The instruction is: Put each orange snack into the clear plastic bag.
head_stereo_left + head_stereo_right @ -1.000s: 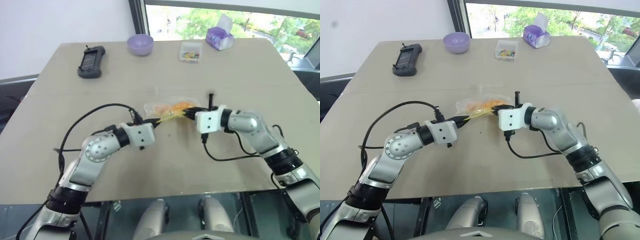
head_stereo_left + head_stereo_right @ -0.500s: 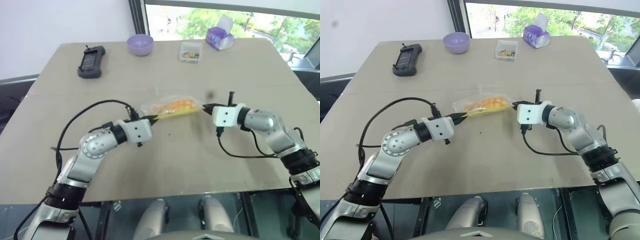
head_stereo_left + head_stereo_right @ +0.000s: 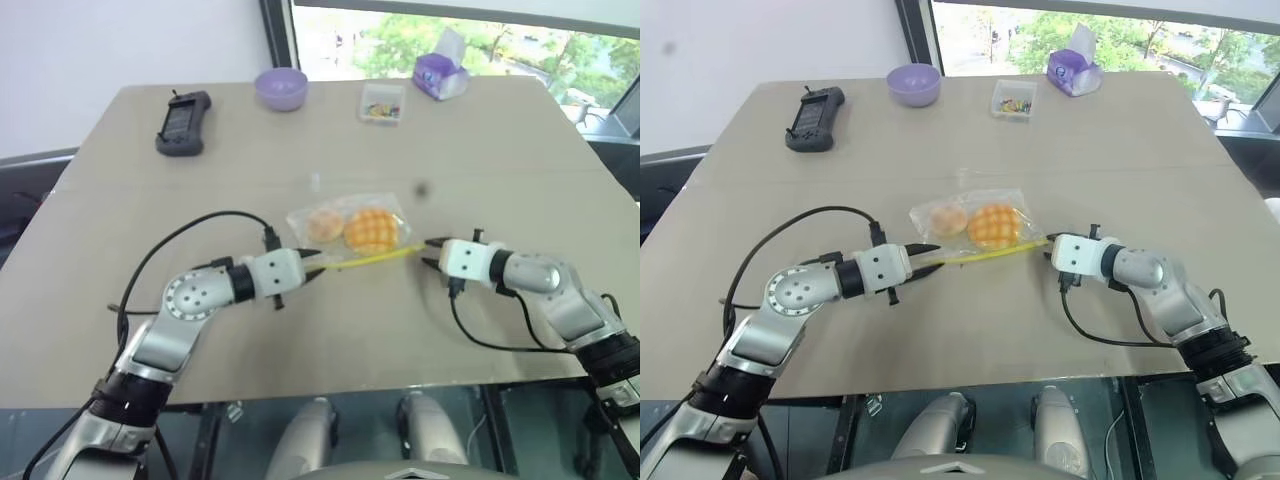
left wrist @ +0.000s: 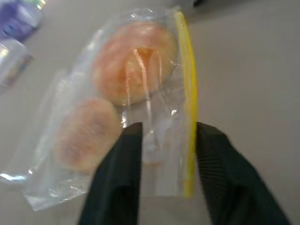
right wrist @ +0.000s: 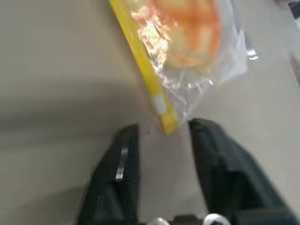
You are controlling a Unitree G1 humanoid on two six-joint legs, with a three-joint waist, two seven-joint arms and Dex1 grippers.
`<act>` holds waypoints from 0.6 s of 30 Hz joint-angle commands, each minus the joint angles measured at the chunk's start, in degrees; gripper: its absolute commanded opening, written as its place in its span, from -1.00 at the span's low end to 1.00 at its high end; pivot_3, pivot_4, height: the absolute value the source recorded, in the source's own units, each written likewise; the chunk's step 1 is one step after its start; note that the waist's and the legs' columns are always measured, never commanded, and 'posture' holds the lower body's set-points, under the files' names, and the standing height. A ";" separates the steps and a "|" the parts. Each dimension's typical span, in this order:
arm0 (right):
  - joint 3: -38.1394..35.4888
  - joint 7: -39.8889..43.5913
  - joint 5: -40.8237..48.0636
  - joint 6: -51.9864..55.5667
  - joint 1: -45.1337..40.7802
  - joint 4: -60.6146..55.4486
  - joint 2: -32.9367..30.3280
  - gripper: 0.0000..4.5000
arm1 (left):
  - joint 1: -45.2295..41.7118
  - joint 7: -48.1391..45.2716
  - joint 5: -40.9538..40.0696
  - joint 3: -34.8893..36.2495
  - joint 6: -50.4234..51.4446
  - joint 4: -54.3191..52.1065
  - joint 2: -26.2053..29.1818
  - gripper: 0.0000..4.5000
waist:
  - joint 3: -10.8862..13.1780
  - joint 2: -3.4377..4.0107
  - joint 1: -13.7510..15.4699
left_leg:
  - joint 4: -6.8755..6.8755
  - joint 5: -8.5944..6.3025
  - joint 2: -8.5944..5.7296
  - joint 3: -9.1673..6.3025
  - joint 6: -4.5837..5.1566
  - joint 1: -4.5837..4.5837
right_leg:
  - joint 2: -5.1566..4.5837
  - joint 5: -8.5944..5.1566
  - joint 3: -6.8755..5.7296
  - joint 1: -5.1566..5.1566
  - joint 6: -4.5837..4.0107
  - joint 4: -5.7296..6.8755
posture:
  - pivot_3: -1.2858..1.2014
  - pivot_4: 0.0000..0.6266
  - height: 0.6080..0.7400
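The clear plastic bag [image 3: 970, 228], snacks inside, lies between both spread, empty claws: left gripper [image 3: 926, 256] and right gripper [image 3: 1048, 250] flank its yellow strip [image 3: 992, 254] end to end.

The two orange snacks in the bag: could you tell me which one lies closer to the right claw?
The larger bun with the criss-cross top; it lies at the bag's end toward the right claw, while the smaller flat pale piece lies toward the left claw.

Clear plastic bag [image 3: 350, 232] released onto table [image 3: 200, 190].
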 commanded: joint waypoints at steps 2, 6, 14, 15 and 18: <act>-4.15 3.85 5.10 2.01 3.16 -3.15 -1.73 0.90 | 6.15 -2.06 -11.96 8.41 11.26 -8.41 1.92 0.88 | 0.00 0.00 -0.09 | -0.01 0.00 0.07 -0.01 0.00 0.02 | 0.02 -0.01 0.00 0.01 0.00 0.02 | 0.03 -0.52 1.00; -12.40 7.85 17.35 10.46 7.43 -8.71 -2.62 0.95 | 12.34 -0.78 -22.20 18.35 21.90 -12.42 2.55 0.94 | 0.01 0.00 0.10 | -0.02 -0.01 0.25 -0.03 0.00 -0.02 | 0.05 -0.01 -0.01 -0.01 -0.01 -0.04 | 0.03 -0.52 1.00; -25.81 12.92 34.38 24.52 16.40 -19.80 -6.52 0.95 | 19.03 0.51 -34.82 33.88 34.50 -18.29 5.59 0.94 | 0.04 0.02 0.61 | -0.01 -0.02 0.28 -0.07 0.02 -0.01 | 0.04 -0.01 -0.06 0.03 -0.02 -0.05 | 0.03 -0.52 1.00; -26.74 12.83 35.57 25.76 17.09 -20.86 -6.63 0.95 | 19.68 0.31 -35.19 34.81 35.18 -18.64 6.17 0.94 | 0.04 0.02 0.70 | -0.01 -0.02 0.28 -0.08 0.02 -0.02 | 0.04 -0.01 -0.07 0.03 -0.02 -0.04 | 0.03 -0.52 1.00; -28.39 12.58 38.08 28.73 18.26 -23.10 -6.73 0.95 | 20.63 -0.09 -36.32 36.65 36.79 -19.06 7.32 0.94 | 0.04 0.02 0.68 | -0.01 -0.02 0.29 0.04 0.02 0.03 | 0.03 -0.01 -0.01 0.06 -0.02 -0.04 | 0.03 -0.52 1.00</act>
